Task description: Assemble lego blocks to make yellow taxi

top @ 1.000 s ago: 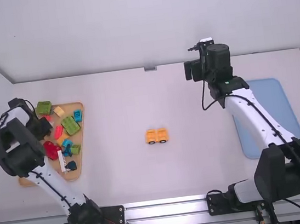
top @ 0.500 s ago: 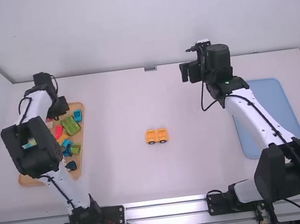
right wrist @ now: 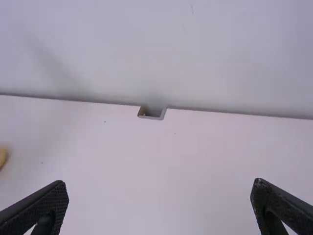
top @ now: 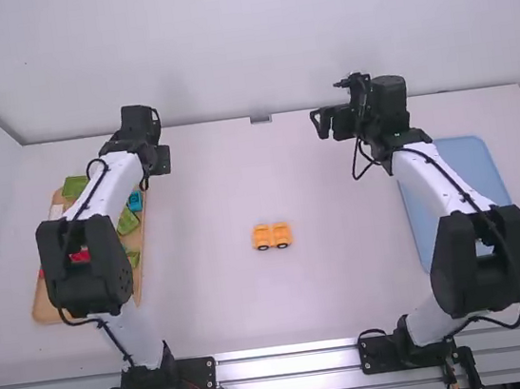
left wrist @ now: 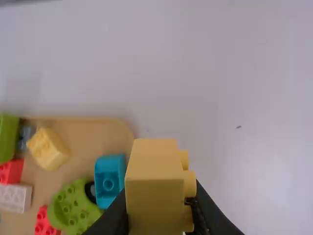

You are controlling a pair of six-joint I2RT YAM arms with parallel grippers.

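Observation:
My left gripper (top: 158, 160) hangs over the far right corner of the wooden tray. In the left wrist view a yellow block (left wrist: 155, 188) with studs facing sideways is clamped in that gripper (left wrist: 161, 210). The yellow car base (top: 271, 236) rests on wheels around the table's middle. My right gripper (top: 322, 123) is above the far right part of the table, and in the right wrist view the gripper (right wrist: 160, 198) has its fingers spread wide with nothing between them.
The wooden tray (top: 48, 301) at the left holds several coloured blocks, among them a pale yellow one (left wrist: 48, 148), a blue one (left wrist: 109, 180) and a green one (left wrist: 74, 208). A blue tray (top: 475, 166) lies at the right, partly under the right arm.
From over the tray's left part, the left arm has swung rightward to the tray's far right corner. The right arm has shifted slightly, its elbow moved toward the table's far side.

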